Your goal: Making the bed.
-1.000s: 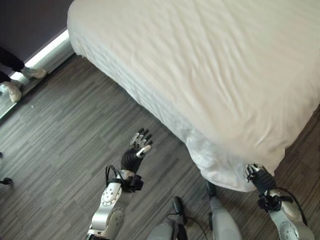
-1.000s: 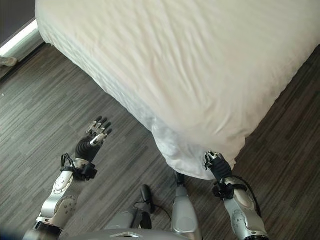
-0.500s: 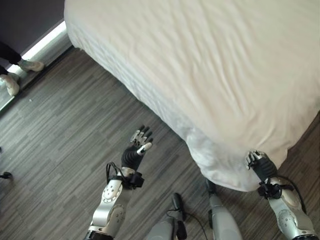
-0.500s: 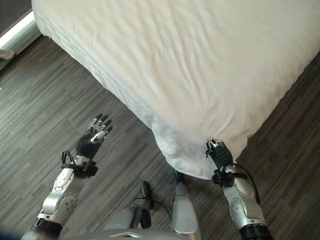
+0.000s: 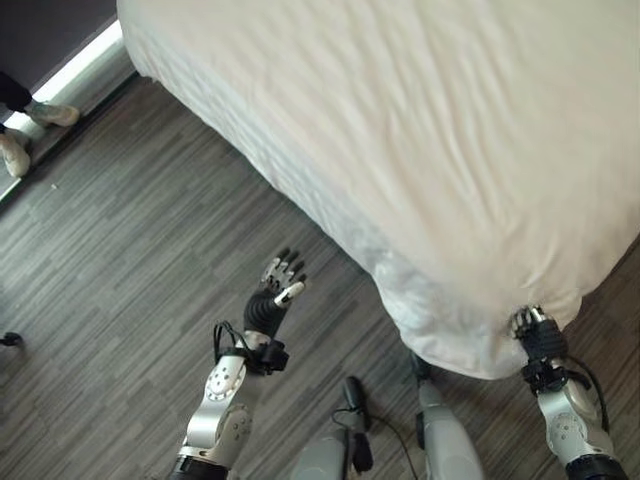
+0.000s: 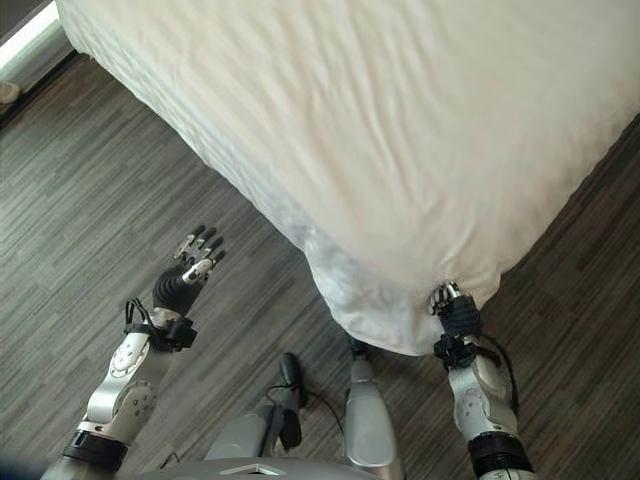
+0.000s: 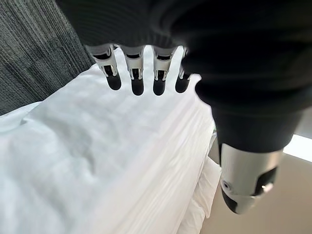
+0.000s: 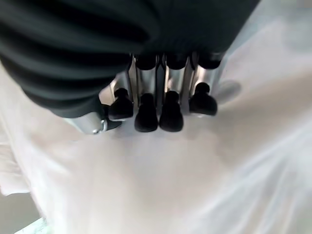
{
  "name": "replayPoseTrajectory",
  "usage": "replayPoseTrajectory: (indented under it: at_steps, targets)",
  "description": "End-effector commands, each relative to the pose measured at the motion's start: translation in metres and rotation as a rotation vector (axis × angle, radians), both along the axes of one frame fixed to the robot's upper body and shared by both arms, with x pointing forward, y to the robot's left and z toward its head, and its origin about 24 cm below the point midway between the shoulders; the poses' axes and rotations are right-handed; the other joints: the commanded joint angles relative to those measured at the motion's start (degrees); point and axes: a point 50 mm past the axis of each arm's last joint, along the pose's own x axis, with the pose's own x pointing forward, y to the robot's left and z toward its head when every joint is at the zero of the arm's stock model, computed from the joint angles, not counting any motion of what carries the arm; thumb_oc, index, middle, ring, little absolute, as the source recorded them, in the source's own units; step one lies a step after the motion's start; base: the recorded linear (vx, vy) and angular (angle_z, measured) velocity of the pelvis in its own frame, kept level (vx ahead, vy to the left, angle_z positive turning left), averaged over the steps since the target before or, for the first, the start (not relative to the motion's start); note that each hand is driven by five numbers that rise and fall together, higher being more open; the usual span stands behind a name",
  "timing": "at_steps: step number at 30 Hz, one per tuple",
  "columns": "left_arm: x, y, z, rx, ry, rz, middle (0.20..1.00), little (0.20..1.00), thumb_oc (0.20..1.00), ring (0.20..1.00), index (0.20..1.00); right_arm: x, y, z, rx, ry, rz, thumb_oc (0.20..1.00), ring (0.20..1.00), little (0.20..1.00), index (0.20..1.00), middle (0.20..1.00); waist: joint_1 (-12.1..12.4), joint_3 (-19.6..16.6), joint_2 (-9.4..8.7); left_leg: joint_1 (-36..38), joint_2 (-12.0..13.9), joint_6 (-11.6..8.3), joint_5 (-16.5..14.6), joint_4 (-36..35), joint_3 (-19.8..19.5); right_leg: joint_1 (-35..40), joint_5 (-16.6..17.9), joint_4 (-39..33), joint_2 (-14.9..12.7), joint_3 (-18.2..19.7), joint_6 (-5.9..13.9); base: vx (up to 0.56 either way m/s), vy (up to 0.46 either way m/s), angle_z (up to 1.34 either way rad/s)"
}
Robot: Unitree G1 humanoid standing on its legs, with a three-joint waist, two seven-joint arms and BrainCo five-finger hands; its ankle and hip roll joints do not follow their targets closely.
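In the left eye view, the bed is seen lying diagonally, its long axis running from the upper left down to a near corner at the lower right. It is covered by a cream sheet, lightly creased, whose bunched white corner hangs over the near corner toward the dark wood-grain floor. The left hand is held above the floor, well apart from the bed, with its fingers spread and straight and nothing held. The right hand is placed against the hanging corner of the sheet. A person's shoes are seen at the far left edge beside a pale strip of light.

In the right eye view the same layout is shown, with the right hand touching the lower edge of the sheet corner.

In the left wrist view, straight fingers are seen pointing toward the side of the bed, with folded white bedding beyond them.

In the right wrist view, the fingers are curled down with their dark tips pressed into the white fabric, which lies nearly smooth beneath them.
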Motion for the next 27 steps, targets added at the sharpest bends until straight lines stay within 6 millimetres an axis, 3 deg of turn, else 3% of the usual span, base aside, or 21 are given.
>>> replayPoseTrajectory:
  at_steps: [1,4,5,8,10,11,12,13,14,16,18,22,24,25,26,27]
  targets:
    - [0.009,-0.001,0.019,-0.037,-0.100,0.002,1.000,1.000,1.000,1.000,1.000,0.016,-0.026,0.020,-0.001,-0.063,-0.148,0.200,0.200,0.200,0.200,0.200,1.77,1.30,2.65,-0.47,-2.12,2.03,-2.58,0.43,-1.93,3.10,-5.70,1.06,2.79,-4.86,-1.53,0.00,0.000,0.00]
    - [0.008,-0.004,0.018,-0.042,-0.092,-0.012,1.000,1.000,1.000,1.000,1.000,0.012,-0.037,0.013,0.013,-0.014,-0.207,0.200,0.200,0.200,0.200,0.200,2.02,1.65,3.25,-0.75,-2.16,1.98,-2.58,0.43,-1.87,2.82,-5.69,1.06,2.80,-4.96,-1.49,0.03,-0.009,-0.01]
    - [0.007,-0.004,0.016,-0.040,-0.084,-0.019,1.000,1.000,1.000,1.000,1.000,0.000,-0.052,-0.001,0.007,0.081,-0.273,0.200,0.200,0.200,0.200,0.200,2.32,1.89,3.73,-1.08,-2.17,1.90,-2.62,0.43,-1.87,2.49,-5.72,1.06,2.79,-5.07,-1.41,0.03,-0.014,0.01]
    - [0.008,-0.005,0.017,-0.040,-0.091,-0.028,1.000,1.000,1.000,1.000,1.000,-0.010,-0.065,-0.008,-0.008,0.153,-0.312,0.200,0.200,0.200,0.200,0.200,2.41,2.03,4.08,-1.42,-2.17,1.80,-2.61,0.43,-1.88,2.18,-5.70,1.06,2.76,-5.18,-1.37,0.04,-0.017,0.02]
    - [0.011,-0.006,0.023,-0.023,-0.115,-0.037,1.000,1.000,1.000,1.000,1.000,-0.042,-0.090,-0.022,-0.045,0.312,-0.417,0.200,0.200,0.200,0.200,0.200,2.22,2.39,4.49,-1.74,-2.25,1.58,-2.51,0.43,-2.06,1.91,-5.76,1.06,2.73,-5.39,-1.29,0.04,-0.017,-0.01]
    - [0.012,-0.006,0.023,-0.024,-0.116,-0.038,1.000,1.000,1.000,1.000,1.000,-0.042,-0.090,-0.022,-0.045,0.311,-0.418,0.200,0.200,0.200,0.200,0.200,2.23,2.40,4.56,-1.75,-2.25,1.58,-2.51,0.43,-2.09,1.90,-5.77,1.06,2.72,-5.42,-1.29,0.00,0.000,0.00]
    - [0.013,-0.007,0.025,-0.023,-0.124,-0.039,1.000,1.000,1.000,1.000,1.000,-0.055,-0.096,-0.028,-0.044,0.368,-0.450,0.200,0.200,0.200,0.200,0.200,2.10,2.47,4.55,-1.74,-2.26,1.54,-2.56,0.43,-2.19,1.95,-5.83,1.06,2.74,-5.47,-1.30,0.03,-0.003,0.04]
    - [0.015,-0.009,0.027,-0.019,-0.135,-0.045,1.000,1.000,1.000,1.000,1.000,-0.084,-0.109,-0.036,-0.040,0.461,-0.540,0.200,0.200,0.200,0.200,0.200,1.65,2.47,4.37,-1.57,-2.21,1.47,-2.68,0.43,-2.38,2.26,-6.10,1.06,2.78,-5.67,-1.33,0.03,-0.003,0.05]
    - [0.015,-0.009,0.027,-0.020,-0.135,-0.046,1.000,1.000,1.000,1.000,1.000,-0.084,-0.109,-0.036,-0.040,0.461,-0.541,0.200,0.200,0.200,0.200,0.200,1.68,2.49,4.43,-1.53,-2.21,1.47,-2.69,0.43,-2.42,2.31,-6.13,1.06,2.77,-5.71,-1.32,0.03,0.002,0.05]
    - [0.016,-0.009,0.031,-0.008,-0.156,-0.049,1.000,1.000,1.000,1.000,1.000,-0.125,-0.126,-0.040,-0.070,0.569,-0.667,0.200,0.200,0.200,0.200,0.200,0.65,2.20,3.76,-0.83,-2.07,1.49,-3.10,0.43,-2.55,3.07,-6.51,1.06,2.89,-5.86,-1.38,0.03,0.015,0.04]
    - [0.016,-0.006,0.033,-0.006,-0.164,-0.037,1.000,1.000,1.000,1.000,1.000,-0.154,-0.139,-0.036,-0.073,0.564,-0.803,0.200,0.200,0.200,0.200,0.200,-0.63,1.36,2.75,0.06,-1.89,1.54,-3.63,0.43,-2.59,3.96,-6.72,1.06,2.97,-5.86,-1.30,0.02,0.033,0.06]
    - [0.015,-0.003,0.030,-0.001,-0.148,-0.008,1.000,1.000,1.000,1.000,1.000,-0.148,-0.151,-0.015,-0.151,0.426,-0.889,0.200,0.200,0.200,0.200,0.200,-1.54,0.28,1.73,1.20,-1.70,1.69,-4.06,0.43,-2.57,5.03,-6.95,1.06,3.10,-5.82,-1.27,-0.03,0.049,0.04]
    - [0.015,0.001,0.024,0.002,-0.128,0.021,1.000,1.000,1.000,1.000,1.000,-0.108,-0.152,0.024,-0.365,0.259,-0.755,0.200,0.200,0.200,0.200,0.200,-1.98,-1.19,0.63,2.48,-1.48,1.85,-4.41,0.43,-2.36,6.27,-6.97,1.06,3.34,-5.58,-1.33,-0.04,0.049,0.00]
    - [0.014,0.002,0.024,0.003,-0.127,0.022,1.000,1.000,1.000,1.000,1.000,-0.108,-0.150,0.023,-0.367,0.263,-0.754,0.200,0.200,0.200,0.200,0.200,-2.06,-1.16,0.57,2.61,-1.48,1.85,-4.44,0.43,-2.37,6.41,-7.01,1.06,3.34,-5.59,-1.33,-0.04,0.046,-0.08]
    - [0.012,0.006,0.020,0.004,-0.110,0.044,1.000,1.000,1.000,1.000,1.000,-0.077,-0.132,0.045,-0.434,0.106,-0.641,0.200,0.200,0.200,0.200,0.200,-2.07,-2.26,-0.22,3.95,-1.35,2.02,-4.71,0.43,-2.45,7.71,-7.19,1.06,3.41,-5.69,-1.46,-0.04,0.051,-0.06]
    - [0.010,0.009,0.017,0.001,-0.098,0.057,1.000,1.000,1.000,1.000,1.000,-0.063,-0.115,0.052,-0.438,0.023,-0.565,0.200,0.200,0.200,0.200,0.200,-2.15,-2.84,-0.68,5.01,-1.27,2.09,-5.01,0.43,-2.60,8.75,-7.46,1.06,3.52,-5.78,-1.51,-0.06,0.065,-0.08]
